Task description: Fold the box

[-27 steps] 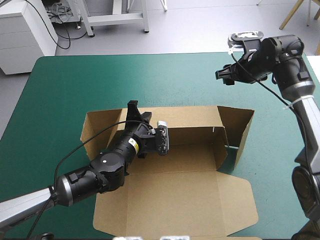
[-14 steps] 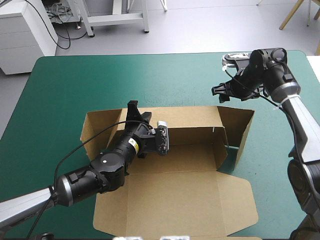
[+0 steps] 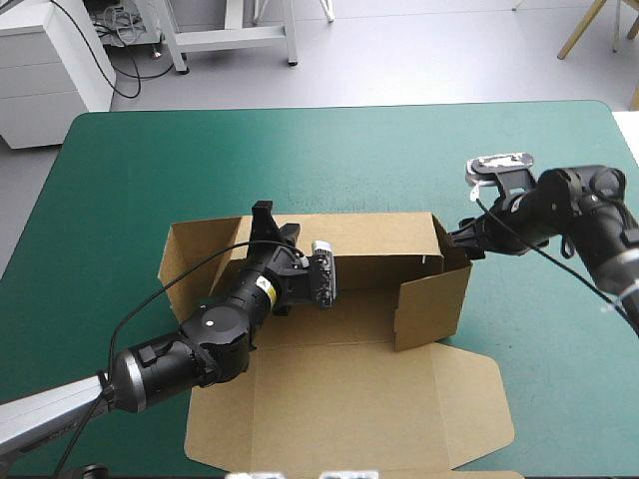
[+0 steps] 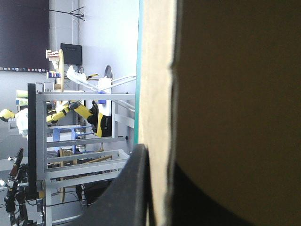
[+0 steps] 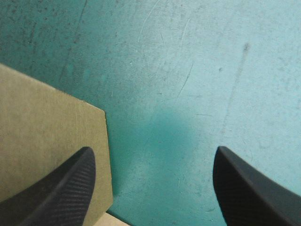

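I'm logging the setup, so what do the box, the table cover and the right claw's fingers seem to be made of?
Box: brown matte board, probably cardboard, given its crisp creases and cut edges.
Table cover: teal-green, smooth, scratched; perhaps vinyl or rubber.
Fingers of the right claw: black with a woven pattern, possibly carbon fibre or textured plastic.

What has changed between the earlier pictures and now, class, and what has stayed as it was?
The right claw came down, open, to the right end of the box, and the end flap, earlier splayed outward, has swung inward across that end. Unchanged: the left claw stays clamped on the far wall; the lid lies flat.
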### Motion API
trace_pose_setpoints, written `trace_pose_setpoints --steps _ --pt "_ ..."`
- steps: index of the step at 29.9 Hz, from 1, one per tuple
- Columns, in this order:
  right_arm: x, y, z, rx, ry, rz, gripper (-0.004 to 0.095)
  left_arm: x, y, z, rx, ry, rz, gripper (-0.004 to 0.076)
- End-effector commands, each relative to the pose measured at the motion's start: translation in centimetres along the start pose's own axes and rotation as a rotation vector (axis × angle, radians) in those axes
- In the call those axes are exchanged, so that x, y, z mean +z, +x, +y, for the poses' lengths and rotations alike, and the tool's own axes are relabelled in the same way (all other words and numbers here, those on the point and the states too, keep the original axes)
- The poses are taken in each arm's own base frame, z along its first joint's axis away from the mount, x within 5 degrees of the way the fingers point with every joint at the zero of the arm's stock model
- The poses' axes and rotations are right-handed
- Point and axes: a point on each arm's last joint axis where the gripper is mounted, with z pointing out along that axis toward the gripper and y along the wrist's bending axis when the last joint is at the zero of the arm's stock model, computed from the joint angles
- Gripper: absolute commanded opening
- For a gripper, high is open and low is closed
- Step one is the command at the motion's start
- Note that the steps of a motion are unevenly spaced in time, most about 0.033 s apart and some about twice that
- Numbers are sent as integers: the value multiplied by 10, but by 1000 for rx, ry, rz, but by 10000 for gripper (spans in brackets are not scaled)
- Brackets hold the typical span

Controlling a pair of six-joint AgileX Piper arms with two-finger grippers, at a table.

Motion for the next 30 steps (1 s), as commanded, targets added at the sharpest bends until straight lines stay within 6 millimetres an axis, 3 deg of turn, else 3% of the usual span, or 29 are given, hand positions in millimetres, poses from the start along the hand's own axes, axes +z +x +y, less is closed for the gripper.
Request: trace_pose_setpoints --steps 1,6,10,22,30 --pt "-16 16 4 -51 -10 -193 648 -3 11 -1 -99 13 100 -10" --pt "-20 43 11 -137 -54 -332 648 -3 10 1 -79 -1 94 -10" --pt "-16 56 15 -188 -83 -322 648 -3 9 1 -70 -7 88 -10" --pt "-14 69 22 -249 -173 -193 648 -3 9 2 -68 -8 88 -10" --pt "-17 59 34 -271 -291 -342 648 -3 9 1 -68 -8 86 -10"
